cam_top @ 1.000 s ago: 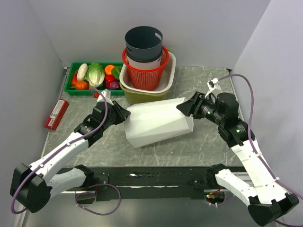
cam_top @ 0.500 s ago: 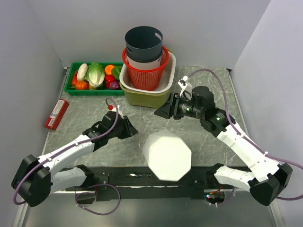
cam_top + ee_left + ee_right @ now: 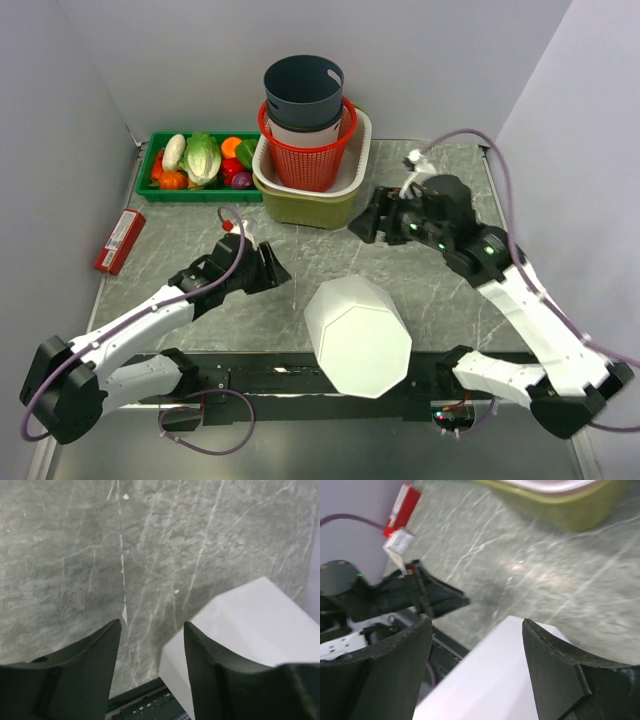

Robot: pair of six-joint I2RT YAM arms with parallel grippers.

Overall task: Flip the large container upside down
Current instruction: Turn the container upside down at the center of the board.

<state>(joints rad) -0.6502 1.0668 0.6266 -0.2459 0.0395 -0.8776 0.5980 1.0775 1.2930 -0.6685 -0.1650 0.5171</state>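
Gaping and seemingly empty, left gripper (image 3: pixel 274 266) and right gripper (image 3: pixel 364 228) hover near the large container (image 3: pixel 357 335).

Large container (image 3: pixel 357 335) front centre on table (image 3: pixel 440 290); stacked baskets (image 3: pixel 305 165) behind it; vegetable tray (image 3: pixel 185 195) left of baskets

white left arm (image 3: pixel 140 322) and right arm (image 3: pixel 542 332), black joints, dark curved jaws, looping purple cables (image 3: pixel 466 133)
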